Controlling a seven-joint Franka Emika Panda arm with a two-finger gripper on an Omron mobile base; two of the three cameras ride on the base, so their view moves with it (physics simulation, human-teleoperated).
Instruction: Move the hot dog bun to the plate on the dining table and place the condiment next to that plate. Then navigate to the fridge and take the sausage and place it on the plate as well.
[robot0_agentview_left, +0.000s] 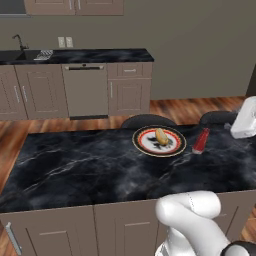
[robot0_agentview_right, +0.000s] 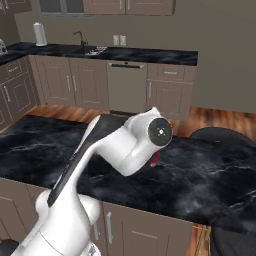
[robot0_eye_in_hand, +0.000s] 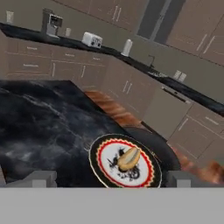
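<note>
The hot dog bun (robot0_agentview_left: 161, 136) lies on a round plate with a red and black rim (robot0_agentview_left: 144, 148), on the dark marble dining counter (robot0_agentview_left: 80, 165). Right of the plate, close to its rim, lies the red condiment bottle (robot0_agentview_left: 201, 141). From the right base, only a sliver of the red bottle (robot0_agentview_right: 156, 159) peeks out under my arm. The hand view looks down on the bun (robot0_eye_in_hand: 129, 158) and the plate (robot0_eye_in_hand: 99, 154). My gripper (robot0_eye_in_hand: 111, 181) hovers above and short of the plate, open, its fingertips (robot0_eye_in_hand: 39, 178) wide apart with nothing between them.
Dark round stools (robot0_agentview_left: 147, 121) (robot0_agentview_left: 217, 118) stand at the counter's far side. Beyond the wood floor runs a back counter with a sink (robot0_agentview_right: 87, 49), a dishwasher (robot0_agentview_left: 85, 90), a toaster (robot0_eye_in_hand: 92, 40) and a coffee machine (robot0_eye_in_hand: 51, 22).
</note>
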